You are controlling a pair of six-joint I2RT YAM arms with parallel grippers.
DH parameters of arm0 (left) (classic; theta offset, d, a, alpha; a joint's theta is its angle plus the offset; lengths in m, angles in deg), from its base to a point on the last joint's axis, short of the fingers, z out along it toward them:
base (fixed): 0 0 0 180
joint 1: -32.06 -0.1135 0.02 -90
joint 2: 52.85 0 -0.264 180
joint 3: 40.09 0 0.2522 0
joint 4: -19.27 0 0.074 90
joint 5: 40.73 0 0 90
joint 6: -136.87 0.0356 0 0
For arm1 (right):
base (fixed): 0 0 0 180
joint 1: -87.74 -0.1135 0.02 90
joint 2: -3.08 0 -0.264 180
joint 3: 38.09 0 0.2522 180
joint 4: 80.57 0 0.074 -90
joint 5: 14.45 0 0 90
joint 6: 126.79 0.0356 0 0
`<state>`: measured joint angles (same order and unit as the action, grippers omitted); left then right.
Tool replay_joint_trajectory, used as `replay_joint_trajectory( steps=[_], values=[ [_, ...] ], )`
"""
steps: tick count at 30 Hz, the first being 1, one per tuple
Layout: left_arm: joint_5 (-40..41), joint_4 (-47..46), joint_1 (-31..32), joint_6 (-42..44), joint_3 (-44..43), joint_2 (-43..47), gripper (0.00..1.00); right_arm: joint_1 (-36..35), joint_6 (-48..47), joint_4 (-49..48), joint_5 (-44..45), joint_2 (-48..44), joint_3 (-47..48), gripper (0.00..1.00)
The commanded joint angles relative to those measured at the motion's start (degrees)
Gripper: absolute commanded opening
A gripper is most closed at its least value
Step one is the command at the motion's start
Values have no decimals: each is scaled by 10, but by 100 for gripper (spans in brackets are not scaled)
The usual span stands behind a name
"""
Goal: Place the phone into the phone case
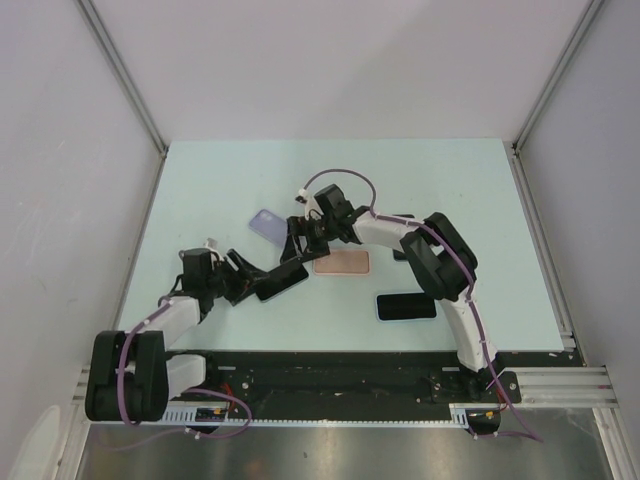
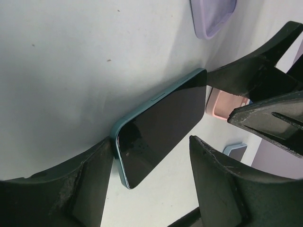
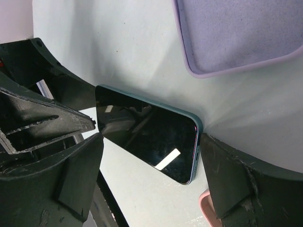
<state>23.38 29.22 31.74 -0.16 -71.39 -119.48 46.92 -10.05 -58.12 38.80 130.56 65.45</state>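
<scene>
The step in hand looked like a two-ended pickup of the phone (image 2: 161,127), which lay slantwise just left of centre in the top view, on the table (image 1: 220,180) or just above it, with the pink case (image 1: 343,262) just to its right and the purple case (image 3: 236,33) a little above it. To do it well, each gripper should close evenly on the phone's edges, keep off the glass, and hold it level, so that one corner could be seated in a case before the rest was pressed down; an uneven squeeze would likely twist it out. The left gripper (image 2: 151,142) stood wide across the phone's near end, one finger (image 2: 94,175) against its corner and the other close beside the opposite edge. The right gripper (image 3: 152,138) stood wide across the far end, its fingers (image 3: 227,175) at both edges. Whether either one actually clamped the phone could not be told.
</scene>
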Motion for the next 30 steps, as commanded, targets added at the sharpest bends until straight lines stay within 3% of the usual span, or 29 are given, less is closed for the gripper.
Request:
replay_joint_trajectory(
  steps=[1, 7, 14, 22, 23, 26, 30],
  values=[
    [12, -22, 36, -11, -3, 33, 68, -10, 27, 19, -32, 4, -32, 87],
    [22, -15, 59, -16, -22, 85, 66, -1, 32, 12, -39, -8, -42, 87],
    [41, -16, 80, -11, -36, 59, 57, 3, 38, 2, -42, -17, -50, 87],
    [51, -52, 93, -8, -54, 4, 30, 2, 52, -10, -48, -25, -57, 86],
    [51, -52, 93, -7, -60, -1, 21, 2, 52, -11, -48, -29, -61, 87],
    [51, -52, 92, 0, -73, 1, 7, 3, 56, -19, -49, -37, -69, 87],
    [51, -42, 93, 12, -87, 18, 1, 4, 57, -20, -48, -50, -69, 87]
  ],
)
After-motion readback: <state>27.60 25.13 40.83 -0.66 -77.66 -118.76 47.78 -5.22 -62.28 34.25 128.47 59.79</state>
